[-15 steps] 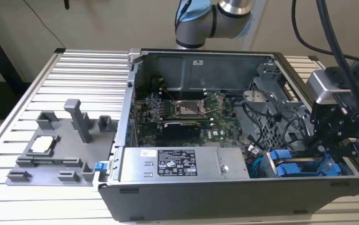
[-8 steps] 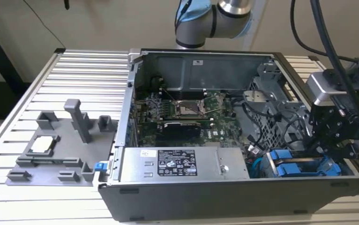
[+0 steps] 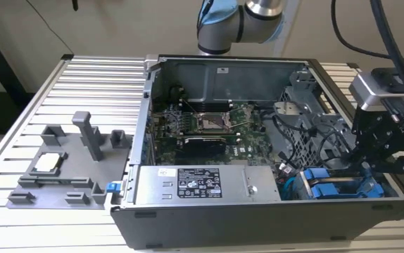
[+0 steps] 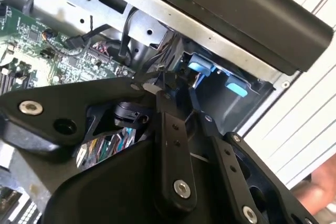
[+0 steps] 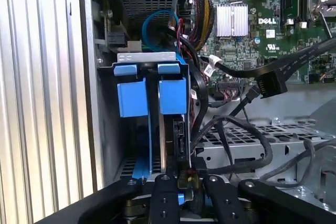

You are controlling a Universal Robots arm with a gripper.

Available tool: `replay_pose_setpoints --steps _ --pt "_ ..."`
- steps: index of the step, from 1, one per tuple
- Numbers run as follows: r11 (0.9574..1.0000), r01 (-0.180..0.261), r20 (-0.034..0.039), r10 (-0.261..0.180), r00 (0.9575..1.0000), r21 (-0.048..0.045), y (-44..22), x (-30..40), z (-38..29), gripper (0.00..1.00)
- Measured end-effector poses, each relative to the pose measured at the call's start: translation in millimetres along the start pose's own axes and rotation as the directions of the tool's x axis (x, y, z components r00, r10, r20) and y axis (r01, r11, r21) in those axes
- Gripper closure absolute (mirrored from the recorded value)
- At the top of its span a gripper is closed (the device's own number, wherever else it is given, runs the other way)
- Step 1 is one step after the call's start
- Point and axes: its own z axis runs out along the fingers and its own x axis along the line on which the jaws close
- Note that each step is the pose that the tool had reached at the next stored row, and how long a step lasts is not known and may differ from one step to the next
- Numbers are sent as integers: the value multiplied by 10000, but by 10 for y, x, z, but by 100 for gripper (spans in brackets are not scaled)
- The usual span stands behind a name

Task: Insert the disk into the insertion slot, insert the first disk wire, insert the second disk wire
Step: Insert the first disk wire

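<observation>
The gripper (image 5: 186, 176) hung at the corner bay of the computer case (image 3: 258, 226), at the end of the disk (image 5: 176, 132). I couldn't tell its grip.

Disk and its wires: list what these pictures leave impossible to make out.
- First wrist view: the disk shows its dark end; blue carrier tabs cover the rest.
- Second wrist view: the gripper hides what it touches behind its own black links.
- Exterior view: the gripper and the case wall block the wire connections at the disk.
</observation>
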Motion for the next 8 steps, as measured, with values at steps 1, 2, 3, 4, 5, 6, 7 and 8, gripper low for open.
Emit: replay_pose_setpoints --steps 1,2,3,4,5,6,7,8 --pt "10000 1 3 -1 10000 0 -1 -4 -47 74" --pt "10000 1 -1 -1 10000 0 -2 -7 -92 74" --pt "10000 1 -2 -1 10000 0 -2 -10 -137 74" --pt "10000 1 -2 -1 10000 0 -3 -13 -179 74" --pt "10000 1 -1 -1 10000 0 -3 -16 -206 74" --pt "10000 1 0 -1 10000 0 -3 -17 -227 74" --pt "10000 2 -4 -2 10000 0 -4 -19 -261 74" --pt "10000 2 -2 -2 10000 0 -4 -23 -307 74"
